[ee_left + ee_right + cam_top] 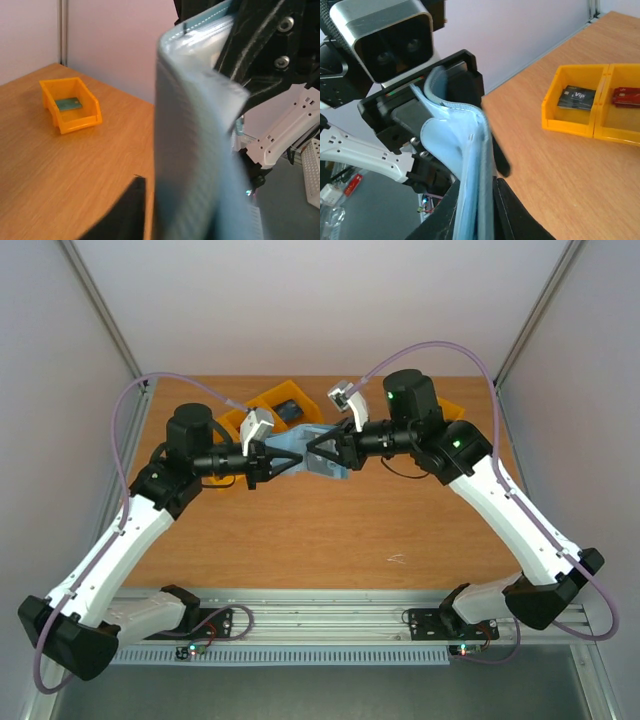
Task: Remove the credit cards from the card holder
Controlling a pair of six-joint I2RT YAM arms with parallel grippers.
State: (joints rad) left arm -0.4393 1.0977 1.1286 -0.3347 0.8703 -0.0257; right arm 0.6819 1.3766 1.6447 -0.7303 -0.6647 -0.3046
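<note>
The blue card holder (303, 456) hangs in the air between both grippers, half open. My left gripper (272, 463) is shut on its left flap, and my right gripper (322, 452) is shut on its right flap. In the left wrist view the card holder (195, 145) fills the middle, with my left gripper (190, 192) around it and one dark finger (120, 215) beside it. In the right wrist view my right gripper (477, 202) pinches the light blue card holder (470, 150). A dark grey card (576, 97) and a red card (626, 96) lie in orange bins. I see no card in the pockets.
Two joined orange bins (262, 405) stand at the back left of the wooden table (300, 530). Another orange bin (85, 119) holding a teal card (68, 104) stands at the back right, partly behind the right arm (450, 410). Grey walls close both sides.
</note>
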